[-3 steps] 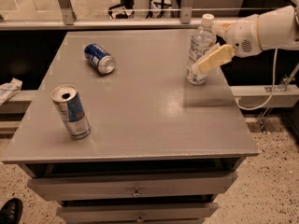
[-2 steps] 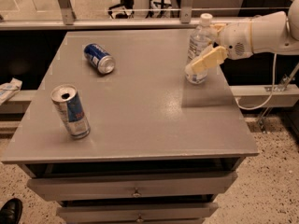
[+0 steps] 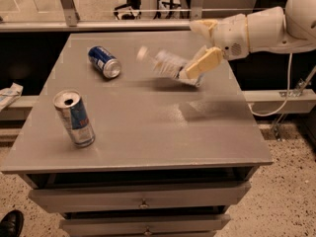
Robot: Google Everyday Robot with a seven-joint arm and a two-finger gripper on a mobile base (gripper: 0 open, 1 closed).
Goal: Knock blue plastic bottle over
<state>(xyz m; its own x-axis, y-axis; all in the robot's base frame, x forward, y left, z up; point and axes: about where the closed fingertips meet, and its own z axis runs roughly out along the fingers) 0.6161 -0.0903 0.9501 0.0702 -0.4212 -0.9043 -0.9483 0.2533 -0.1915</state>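
Observation:
The blue plastic bottle (image 3: pixel 165 64) is clear with a white cap pointing left. It is blurred and tilted far over toward the left, low above the grey table (image 3: pixel 197 132) near its far right part. My gripper (image 3: pixel 201 44) comes in from the right on a white arm. Its cream fingers (image 3: pixel 202 63) are spread open, and the lower one touches the bottle's base end. Nothing is held.
A blue-and-silver can (image 3: pixel 104 61) lies on its side at the table's far left. Another can (image 3: pixel 74 118) stands upright at the front left. Drawers (image 3: pixel 143 199) sit under the tabletop. A metal rail runs behind the table.
The bottle stood upright between my fingers; now it has tipped over to the left. My gripper has swept left, pushing it.

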